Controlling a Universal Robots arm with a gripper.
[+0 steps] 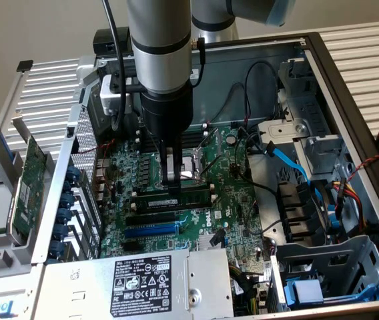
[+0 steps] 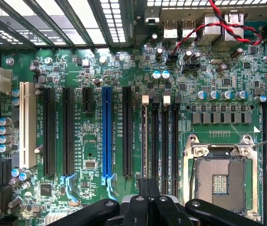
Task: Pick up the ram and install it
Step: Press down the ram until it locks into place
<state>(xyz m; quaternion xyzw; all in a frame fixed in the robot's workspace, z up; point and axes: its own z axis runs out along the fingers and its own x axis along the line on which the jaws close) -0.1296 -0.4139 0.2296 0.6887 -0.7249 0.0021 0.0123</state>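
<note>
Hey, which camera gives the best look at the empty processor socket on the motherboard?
The wrist view: it looks straight down on the CPU socket, its metal frame and contact grid plain. In the exterior view the socket sits farther off, partly behind the gripper.

— What is sitting in the open computer case (image 1: 349, 80)?
— A green motherboard (image 1: 229, 200) is lying flat inside it, with an empty processor socket (image 2: 220, 179) showing near the middle.
— And the slots?
— A blue expansion slot (image 2: 107, 132) is standing between black ones, and a white slot (image 2: 27, 125) is lying towards the board's edge.
— Any cables?
— A red-and-black twisted wire (image 2: 218, 19) is running to the board's edge, and a blue cable (image 1: 289, 160) is trailing past the drive cage.
</note>
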